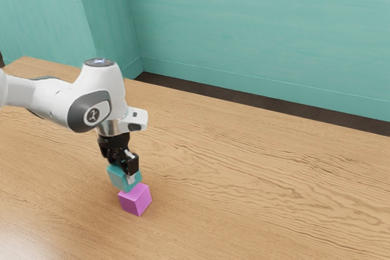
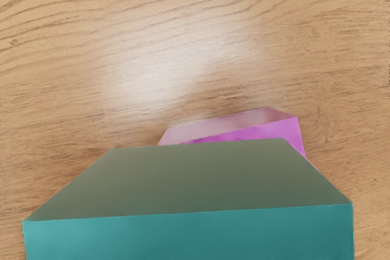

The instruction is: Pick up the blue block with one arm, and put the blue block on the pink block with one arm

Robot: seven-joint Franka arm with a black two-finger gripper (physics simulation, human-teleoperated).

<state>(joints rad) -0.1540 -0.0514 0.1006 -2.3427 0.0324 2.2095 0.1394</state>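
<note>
The end effector (image 1: 126, 170) points straight down, its fingers closed on the blue block (image 1: 119, 179) from two sides. That block sits right over the pink block (image 1: 135, 200) on the wooden desk (image 1: 256, 168); whether they touch is unclear.

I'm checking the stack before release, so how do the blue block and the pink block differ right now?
Colour: the blue block looks teal, the pink block magenta. Support: the blue block is clamped in the gripper, while the pink block rests on the table. Position: the blue block sits higher, over the pink block and offset toward the exterior view's left. Both are plain cubes of similar size.
</note>
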